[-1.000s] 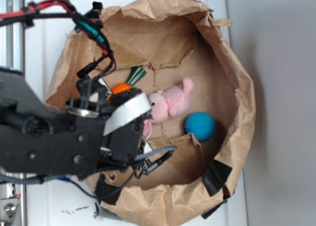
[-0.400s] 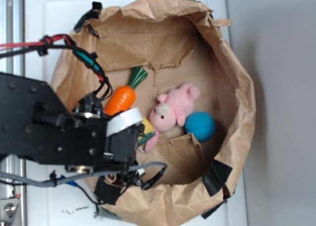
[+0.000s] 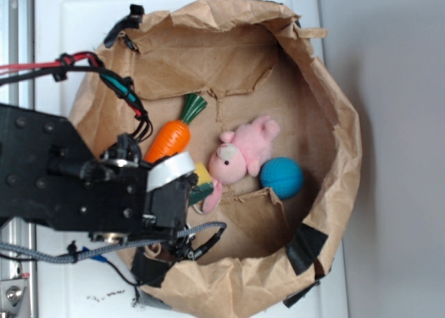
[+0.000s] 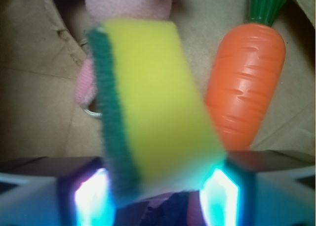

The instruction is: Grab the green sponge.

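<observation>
My gripper sat closed on the green sponge, the jaws pressing its near end from either side, the yellow foam facing up at my wrist camera and the dark green scrub face running along its left edge. The far end of the sponge stuck out free ahead of me, and it looked lifted off the floor of the bag rather than lying on it, though I could not be certain of the gap. From the exterior view only a corner of the sponge showed past my wrist, low inside the brown paper bag.

Just beyond the sponge, to its right in the wrist view, lay the toy carrot, near but apart from it. Ahead and to the left was the pink plush animal, its head close under the sponge's far end. Farther still, in the exterior view, the blue ball rested just beside the plush.

I judged the grab itself made. The next move called for a straight rise, keeping the squeeze firm on soft foam, clear of the plush and the bag's crumpled wall.
</observation>
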Motion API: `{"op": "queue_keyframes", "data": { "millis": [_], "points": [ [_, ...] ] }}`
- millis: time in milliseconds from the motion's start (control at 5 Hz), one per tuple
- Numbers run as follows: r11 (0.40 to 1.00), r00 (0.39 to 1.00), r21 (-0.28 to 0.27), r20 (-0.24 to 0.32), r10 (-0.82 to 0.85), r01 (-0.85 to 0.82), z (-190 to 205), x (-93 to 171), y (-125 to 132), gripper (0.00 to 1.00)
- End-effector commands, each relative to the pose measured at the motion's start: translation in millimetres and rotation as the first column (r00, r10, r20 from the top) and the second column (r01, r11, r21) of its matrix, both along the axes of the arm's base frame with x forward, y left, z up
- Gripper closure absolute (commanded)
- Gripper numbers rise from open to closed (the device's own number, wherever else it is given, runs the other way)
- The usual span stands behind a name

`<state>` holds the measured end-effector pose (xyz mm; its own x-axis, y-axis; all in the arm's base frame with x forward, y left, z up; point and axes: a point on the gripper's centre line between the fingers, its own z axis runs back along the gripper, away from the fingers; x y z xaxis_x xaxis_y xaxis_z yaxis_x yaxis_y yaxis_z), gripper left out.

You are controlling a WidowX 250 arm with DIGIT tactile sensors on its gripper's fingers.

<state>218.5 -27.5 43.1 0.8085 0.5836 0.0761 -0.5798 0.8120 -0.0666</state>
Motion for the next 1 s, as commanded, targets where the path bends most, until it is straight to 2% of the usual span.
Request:
{"op": "queue_keyframes", "data": {
  "millis": [0, 200, 400, 600, 800],
  "points": [
    [0.999, 0.999, -0.037, 0.033, 0.013, -0.012, 11, 13, 7, 1.00],
    [0.998, 0.998, -0.052, 0.053, 0.026, -0.023, 12, 14, 7, 1.00],
    [0.993, 0.989, -0.071, 0.112, 0.101, -0.094, 45, 19, 7, 1.00],
    [0.975, 0.972, -0.102, 0.108, 0.210, -0.199, 95, 26, 13, 1.00],
    [0.965, 0.941, -0.043, 0.213, 0.263, -0.260, 148, 17, 26, 1.00]
  ]
}}
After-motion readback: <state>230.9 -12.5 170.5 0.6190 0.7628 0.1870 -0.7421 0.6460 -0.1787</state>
